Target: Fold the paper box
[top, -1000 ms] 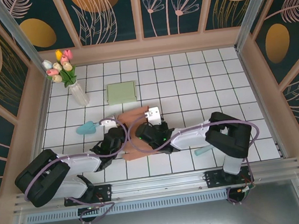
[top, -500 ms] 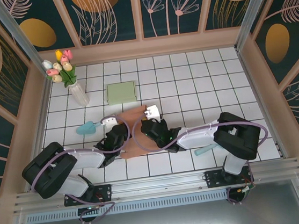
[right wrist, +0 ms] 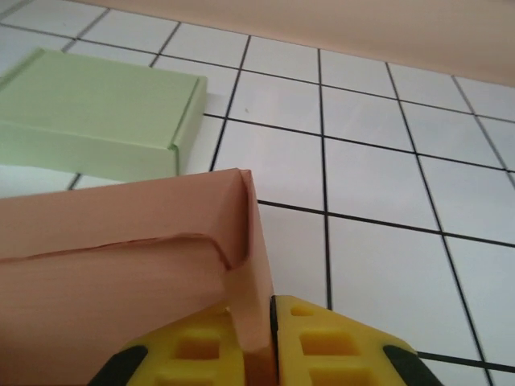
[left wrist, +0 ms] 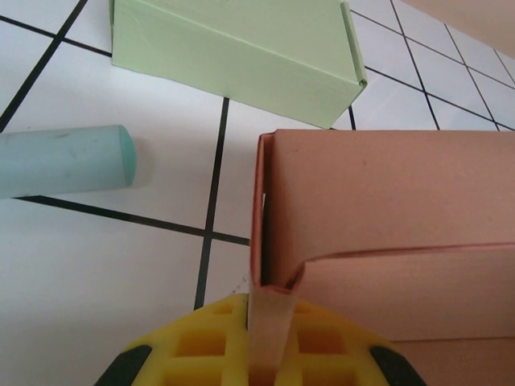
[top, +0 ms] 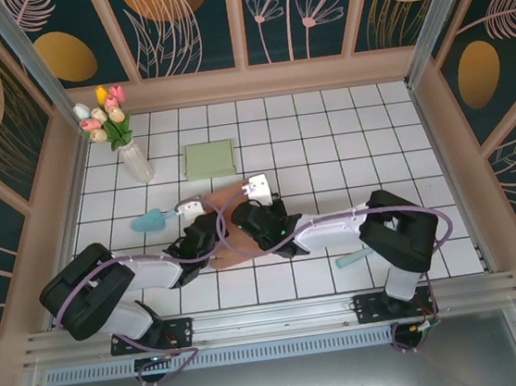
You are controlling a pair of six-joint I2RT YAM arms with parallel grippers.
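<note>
1. the salmon-pink paper box (top: 227, 203) sits half-formed at the middle of the top view. it rests on the white tiled table (top: 326, 139), between the two wrists and just below a pale green flat folded box (top: 209, 159).
2. the left gripper (left wrist: 265, 326) is closed on the box's thin upright side wall. in the left wrist view, the paper strip runs down between the yellow pads at the bottom centre.
3. the right gripper (right wrist: 256, 330) is likewise clamped on the box's corner wall. the paper edge is wedged between its yellow pads at the lower middle of the right wrist view.
4. risk of tearing: each pinch holds a single thin wall right beside a crease that already looks ragged. pulling the arms apart or twisting them unevenly would likely rip the paper along that line.
5. risk of slipping: both holds look shallow, close to the wall's edge. a quick fold could draw the paper out of the pads and let the wall spring flat.
6. risk of collision: a teal cylindrical handle (left wrist: 60, 161) at the left of the left wrist view and the green box above it lie near. shoving the pink box up-frame could knock them.
</note>
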